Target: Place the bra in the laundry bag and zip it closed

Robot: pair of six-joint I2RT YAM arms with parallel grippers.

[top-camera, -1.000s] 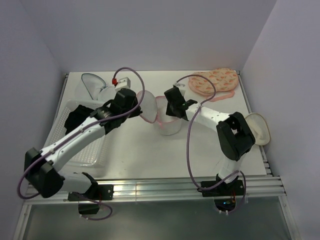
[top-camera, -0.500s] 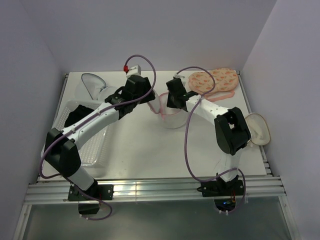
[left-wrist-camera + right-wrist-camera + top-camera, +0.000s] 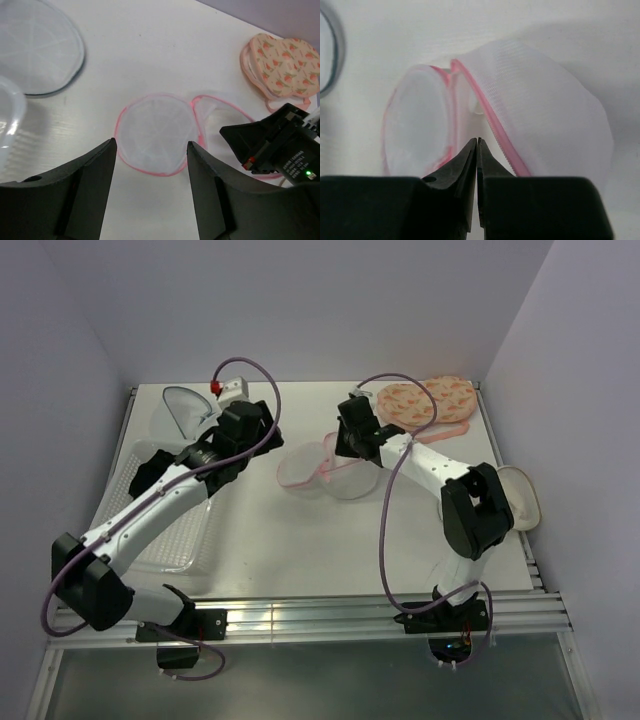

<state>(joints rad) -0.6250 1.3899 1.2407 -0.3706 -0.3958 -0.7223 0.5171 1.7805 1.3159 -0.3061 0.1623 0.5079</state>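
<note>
From above, the bag (image 3: pixel 325 468) is seen lying open near the middle of the desk (image 3: pixel 300 540). It is a white mesh clamshell edged in pink, with a flat round half to the left and a domed half to the right. The bra (image 3: pixel 150 468) is made out only as a black mass at the far end of the clear tray (image 3: pixel 180 540), partly covered by the left arm. The desk is white and is enclosed by pale walls (image 3: pixel 300 310). An orange pouch (image 3: pixel 430 400) is set at the far right and a grey-trimmed pouch (image 3: pixel 180 410) at the far left. The left end effector (image 3: pixel 262 432) is held apart from the bag, while the right end effector (image 3: pixel 347 450) is placed at the bag's far rim.

In the left wrist view, the fingers are spread wide with nothing between them. The flat half, ribbed like a wheel, is framed in the gap, and the domed half is partly hidden by the right end effector.

In the right wrist view, the fingers are pressed together just beside the pink zipper edge. Whether any mesh is pinched cannot be told. The inside of the dome is hidden.
</note>
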